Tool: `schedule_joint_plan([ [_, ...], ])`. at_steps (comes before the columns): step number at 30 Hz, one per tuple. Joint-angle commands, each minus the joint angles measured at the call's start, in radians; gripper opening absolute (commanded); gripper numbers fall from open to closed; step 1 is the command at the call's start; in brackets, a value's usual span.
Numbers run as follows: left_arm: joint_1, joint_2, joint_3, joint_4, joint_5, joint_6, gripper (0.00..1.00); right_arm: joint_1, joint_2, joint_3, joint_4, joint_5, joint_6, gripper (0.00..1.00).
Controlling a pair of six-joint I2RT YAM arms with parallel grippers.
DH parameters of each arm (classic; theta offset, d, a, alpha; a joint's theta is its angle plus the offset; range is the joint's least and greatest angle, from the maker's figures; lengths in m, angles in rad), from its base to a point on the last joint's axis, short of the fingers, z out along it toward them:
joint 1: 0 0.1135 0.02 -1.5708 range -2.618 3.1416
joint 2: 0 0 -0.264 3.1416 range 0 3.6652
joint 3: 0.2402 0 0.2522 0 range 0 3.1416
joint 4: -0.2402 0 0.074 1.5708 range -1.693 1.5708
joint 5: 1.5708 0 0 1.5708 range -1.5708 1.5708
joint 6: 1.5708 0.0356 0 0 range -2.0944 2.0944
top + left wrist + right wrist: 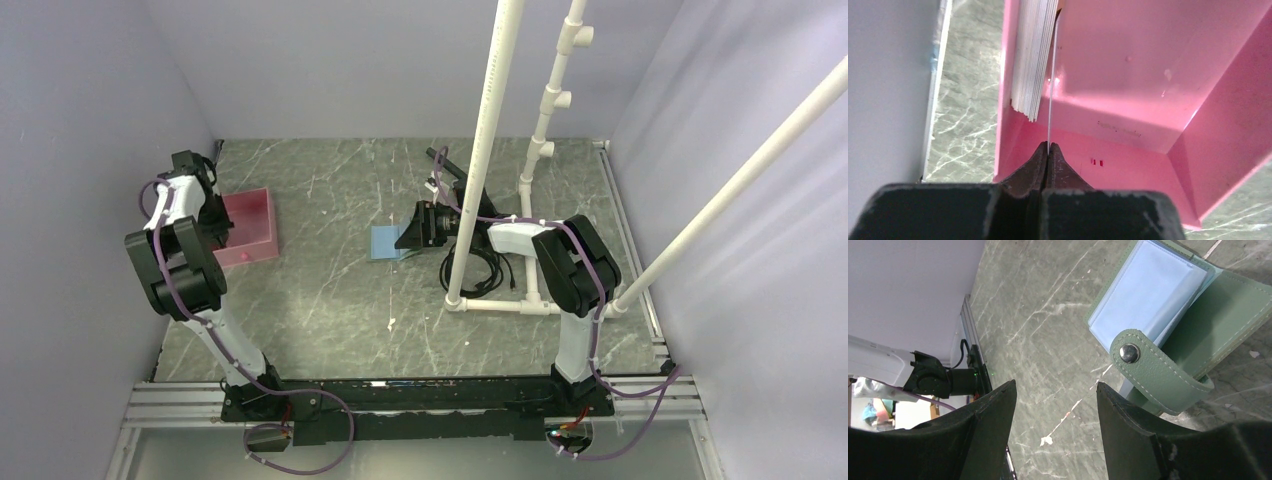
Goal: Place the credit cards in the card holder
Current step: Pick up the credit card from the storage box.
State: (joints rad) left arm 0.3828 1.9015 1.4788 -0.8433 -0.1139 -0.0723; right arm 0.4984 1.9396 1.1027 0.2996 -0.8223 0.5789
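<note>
The credit cards (1032,55) stand on edge as a white-edged stack against the left wall of a pink tray (1128,65). One thin card (1050,95), seen edge-on, stands apart from the stack, and my left gripper (1048,146) is shut on its near edge. The card holder (1148,290), a green wallet, lies open showing its pale blue inside, its snap tab (1154,374) folded over. My right gripper (1055,392) is open just beside the tab, holding nothing. From above, the card holder (385,243) lies mid-table by the right gripper (415,232).
The pink tray (255,215) sits at the table's left side near the wall. A white pipe frame (490,150) rises from the table right of centre, with black cables (485,268) at its foot. Grey walls enclose the table.
</note>
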Motion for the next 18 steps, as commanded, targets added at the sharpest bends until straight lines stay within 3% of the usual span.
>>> schedule_joint_plan([
  [1, 0.001, -0.068, 0.074, -0.031, -0.013, -0.018, 0.00, 0.003, -0.009, 0.036, 0.033, -0.023, -0.019, 0.63],
  [18, 0.004, -0.126, 0.071, 0.020, 0.005, -0.044, 0.00, 0.005, 0.002, 0.044, 0.027, -0.027, -0.024, 0.62],
])
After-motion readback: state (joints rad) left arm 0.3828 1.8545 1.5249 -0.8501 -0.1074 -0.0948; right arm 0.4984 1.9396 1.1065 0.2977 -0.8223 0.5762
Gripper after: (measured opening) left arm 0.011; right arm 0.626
